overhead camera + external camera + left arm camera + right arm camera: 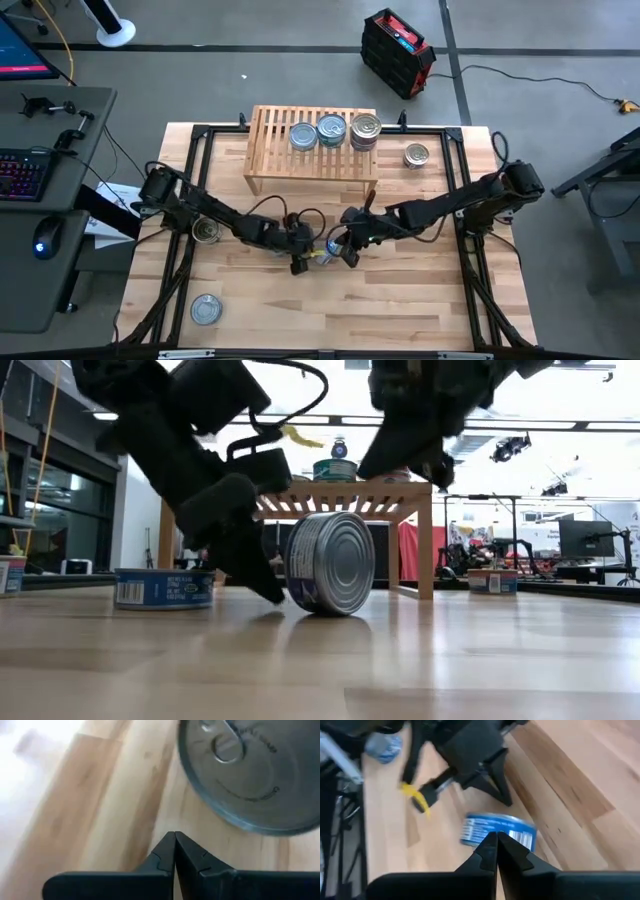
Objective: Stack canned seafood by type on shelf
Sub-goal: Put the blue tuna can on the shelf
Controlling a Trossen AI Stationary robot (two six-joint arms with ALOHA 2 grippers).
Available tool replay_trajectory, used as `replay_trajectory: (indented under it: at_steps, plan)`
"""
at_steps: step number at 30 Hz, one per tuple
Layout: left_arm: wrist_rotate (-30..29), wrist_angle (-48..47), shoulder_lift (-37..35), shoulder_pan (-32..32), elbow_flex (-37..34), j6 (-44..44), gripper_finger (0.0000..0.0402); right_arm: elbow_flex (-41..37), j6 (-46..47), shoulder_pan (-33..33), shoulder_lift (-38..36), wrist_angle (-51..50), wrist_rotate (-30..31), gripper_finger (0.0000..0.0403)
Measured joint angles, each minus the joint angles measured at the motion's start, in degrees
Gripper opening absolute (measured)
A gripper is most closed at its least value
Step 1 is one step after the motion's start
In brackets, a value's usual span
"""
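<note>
— What's in the middle of the counter (pixel 420 310)?

— A tin on its edge (pixel 330 563), standing like a wheel on the pale wood planks, blue label around its rim and a ribbed silvery face toward the low camera. Both arms crowd it. The left gripper (pixel 299 264) has its tip down on the counter just beside the tin, jaws pressed together, holding nothing. The right gripper (pixel 349 257) hangs just on the other side, jaws also together and empty.

— Anything in the way?

— The two black arms themselves, mostly; they nearly meet over that tin. A yellow tag (pixel 301 437) and looping black cables hang off the left arm.

— And the shelf?

— The shelf (pixel 268 150), a low slatted rack of light wood, stands at the far side of the counter. On it sit two silvery-blue tins (pixel 303 137) side by side, and next to them a short stack of tins (pixel 366 132) with a gold-toned lid on top.

— Others loose?

— One gold-lidded tin (pixel 416 155) lies flat just right of the shelf, a tin (pixel 206 231) sits under the left arm, and a bluish-lidded tin (pixel 206 309) lies flat near the front left corner. Beyond the counter there's a red and black case (pixel 397 52) on the grey floor, and a desk with a keyboard (pixel 20 173).
</note>
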Motion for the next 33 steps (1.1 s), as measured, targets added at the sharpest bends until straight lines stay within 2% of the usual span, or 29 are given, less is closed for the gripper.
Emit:
replay_trajectory:
  at_steps: [3,6,9,14,18,21,25,33]
  plan:
    - [-1.53,-3.09,-3.87,0.17,0.07,1.44,0.0000,0.11,-5.99,-1.08,-1.97,0.88,-4.12,0.0011]
    - [-4.07,-7.33,-8.16,0.20,0.02,1.70,0.0000,2.17,-13.49,-1.72,-2.11,-1.37,-8.92,0.0047]
    - [-6.37,-10.54,-13.94,0.20,0.02,-0.03,0.0000,6.11,-21.15,-2.04,-0.91,-6.32,-11.31,0.0105]
    - [-7.66,-11.54,-24.22,-0.08,0.02,-5.62,0.0000,14.52,-33.76,-3.16,3.38,-17.58,-11.56,0.0218]
    - [-8.20,-9.72,-32.07,-1.15,0.12,-12.05,0.0000,20.76,-42.79,-3.96,8.29,-25.21,-12.50,0.0280]
    - [-8.18,-7.47,-36.63,-2.61,0.09,-15.68,0.0000,24.18,-49.62,-3.88,11.90,-27.99,-14.64,0.0294]
    - [-8.14,-2.27,-40.50,-5.10,0.09,-17.43,0.0000,27.33,-56.03,-3.58,15.65,-30.04,-15.19,0.0291]
    - [-7.98,12.58,-42.81,-10.00,0.04,-15.95,0.0000,28.26,-60.68,-3.82,19.75,-31.75,-15.21,0.0273]
